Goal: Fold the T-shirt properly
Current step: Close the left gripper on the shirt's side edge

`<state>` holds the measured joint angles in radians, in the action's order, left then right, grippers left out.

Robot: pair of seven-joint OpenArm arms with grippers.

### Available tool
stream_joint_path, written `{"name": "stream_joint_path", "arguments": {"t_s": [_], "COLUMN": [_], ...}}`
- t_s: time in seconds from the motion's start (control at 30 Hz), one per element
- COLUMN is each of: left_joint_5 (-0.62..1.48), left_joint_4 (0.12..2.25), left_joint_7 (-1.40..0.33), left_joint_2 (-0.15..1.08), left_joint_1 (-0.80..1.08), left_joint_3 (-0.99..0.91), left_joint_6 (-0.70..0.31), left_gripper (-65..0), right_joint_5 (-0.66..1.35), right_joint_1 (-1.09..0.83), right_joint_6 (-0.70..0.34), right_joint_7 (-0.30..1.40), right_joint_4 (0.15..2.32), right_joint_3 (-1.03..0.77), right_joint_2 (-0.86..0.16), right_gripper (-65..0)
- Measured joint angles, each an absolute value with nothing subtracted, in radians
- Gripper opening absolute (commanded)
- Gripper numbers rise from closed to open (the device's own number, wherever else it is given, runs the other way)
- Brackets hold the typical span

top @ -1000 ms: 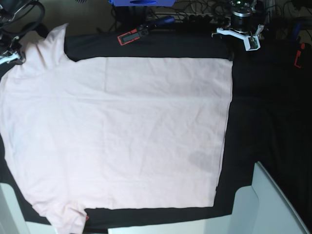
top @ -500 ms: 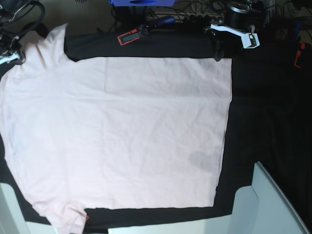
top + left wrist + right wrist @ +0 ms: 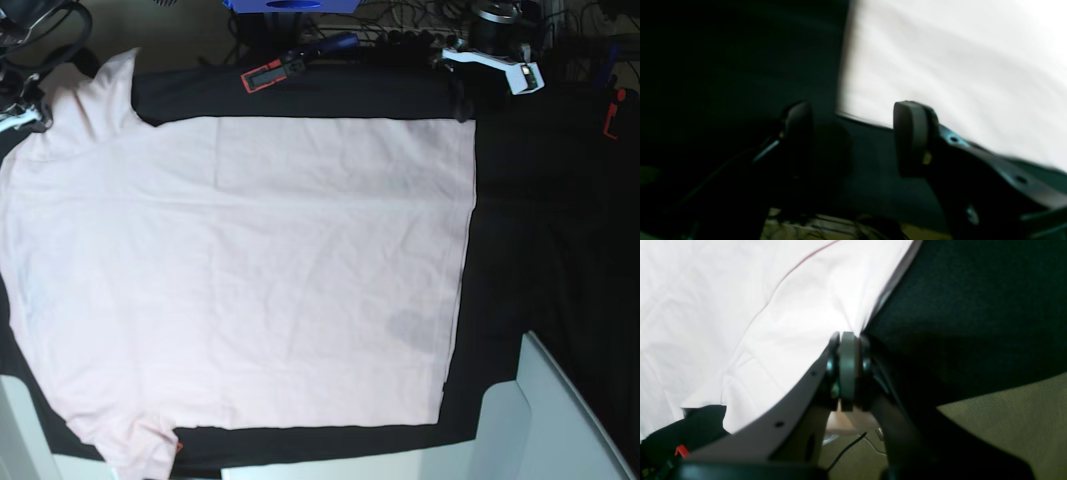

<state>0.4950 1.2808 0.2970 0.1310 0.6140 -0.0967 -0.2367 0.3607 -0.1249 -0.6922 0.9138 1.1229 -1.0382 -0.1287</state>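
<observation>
Base view showed black cloth point(image 3: 560, 250) under the T-shirt point(image 3: 240, 270), which lay flat, plain side up. Right end effector point(image 3: 849, 335) pinched shirt edge at a sleeve. Left end effector point(image 3: 853, 133) had fingers spread near a shirt corner. Red-black tool point(image 3: 283, 68) lay beyond the shirt.

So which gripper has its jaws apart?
The left gripper, by the T-shirt's hem corner; the right gripper's jaws are shut on the shirt's cloth.

Left fingers point(image 3: 913, 133): shifted outward, toward the base view's right; one black tip moved slightly right along the T-shirt's point(image 3: 240, 270) far edge.
</observation>
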Motion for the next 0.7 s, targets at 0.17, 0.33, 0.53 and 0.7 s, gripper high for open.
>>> {"name": "stream_joint_path", "arguments": {"t_s": [0.17,0.33,0.53,0.7], "left_joint_5": [0.494,0.488,0.491,0.491], "left_joint_4": [1.272,1.241,1.221,1.174], "left_joint_7": [0.289,0.235,0.231,0.258], "left_joint_2": [0.138,0.153,0.150,0.155], "left_joint_1": [0.578,0.533,0.519,0.485], "left_joint_3": [-0.150,-0.115,-0.048,-0.012], "left_joint_6": [-0.238,-0.237,-0.239,-0.239], "left_gripper": [-26.9,-26.9,-26.9,-26.9], "right_joint_5": [0.361,0.361,0.361,0.361], "right_joint_1": [-0.125,-0.125,-0.125,-0.125], "right_joint_6": [-0.692,-0.692,-0.692,-0.692], "right_joint_7": [0.911,0.911,0.912,0.911], "right_joint_4": [1.123,1.123,1.123,1.123], "right_joint_3": [-1.038,-1.038,-1.038,-1.038], "right_joint_2": [-0.129,-0.128,-0.128,-0.128], "right_gripper": [-64.7,-64.7,-64.7,-64.7]}}
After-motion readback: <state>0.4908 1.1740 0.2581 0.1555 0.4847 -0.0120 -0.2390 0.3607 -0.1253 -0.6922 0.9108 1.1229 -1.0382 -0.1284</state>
